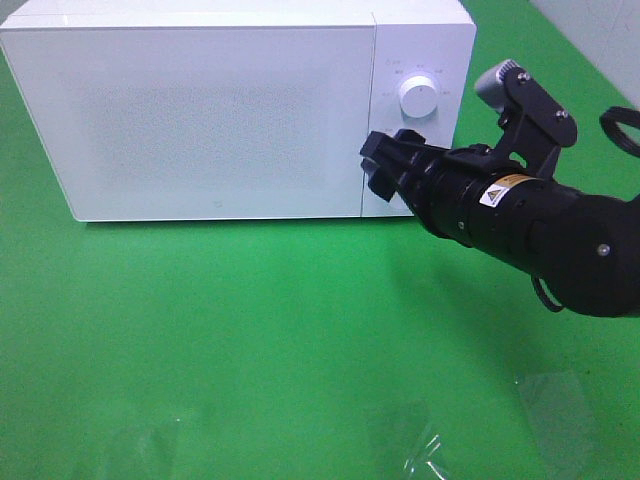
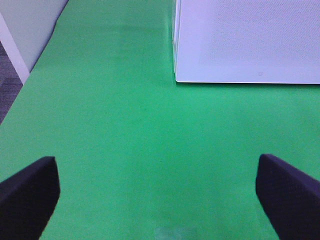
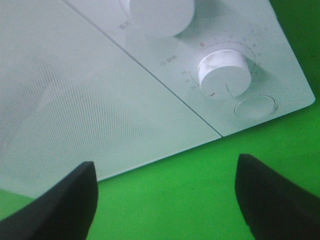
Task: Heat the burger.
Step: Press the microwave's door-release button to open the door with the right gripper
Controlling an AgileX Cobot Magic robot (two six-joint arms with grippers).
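Observation:
The burger is out of view in every frame. A white microwave (image 1: pixel 220 110) stands at the back of the green table with its door shut. My right gripper (image 1: pixel 375 165) hovers just in front of the lower part of its control panel, near the door seam. In the right wrist view this gripper (image 3: pixel 165 195) is open with nothing between its fingers, and the lower knob (image 3: pixel 223 72) and a round button (image 3: pixel 255 106) lie ahead of it. My left gripper (image 2: pixel 160 195) is open and empty over bare green cloth, off the microwave's left front corner (image 2: pixel 176 77).
An upper knob (image 1: pixel 417 96) sits on the microwave's panel. Scraps of clear plastic film (image 1: pixel 420 450) lie near the table's front edge. The table's left edge (image 2: pixel 30 75) borders a white wall and grey floor.

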